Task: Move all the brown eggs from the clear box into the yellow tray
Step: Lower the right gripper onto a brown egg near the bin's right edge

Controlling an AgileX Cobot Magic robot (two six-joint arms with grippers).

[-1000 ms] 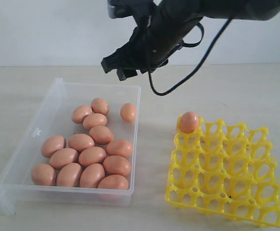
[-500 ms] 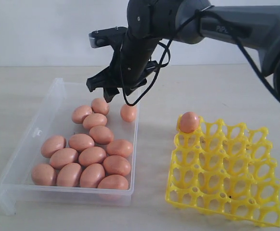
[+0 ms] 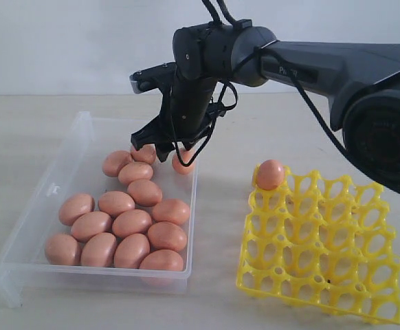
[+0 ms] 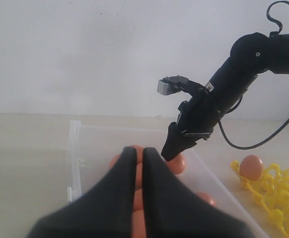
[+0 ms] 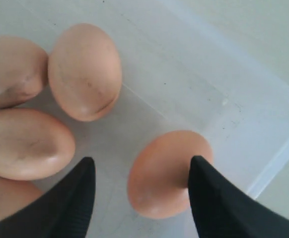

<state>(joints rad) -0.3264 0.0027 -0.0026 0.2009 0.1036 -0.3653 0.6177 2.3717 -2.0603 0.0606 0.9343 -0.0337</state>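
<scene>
Several brown eggs lie in the clear box on the left. One egg lies apart near the box's far right corner. My right gripper reaches across and hangs low over that corner, open. In the right wrist view the lone egg lies between the spread fingers of that gripper, close to one finger and apart from the other. One egg sits in a far corner cell of the yellow tray. My left gripper is shut and holds nothing.
Two eggs of the far group lie just beside the open right gripper. The box wall runs close to the right of the lone egg. The right arm stretches over the table between box and tray.
The right gripper has moved left and down from above the box's far edge to the lone egg in the far right corner. Eggs and tray have not moved.
</scene>
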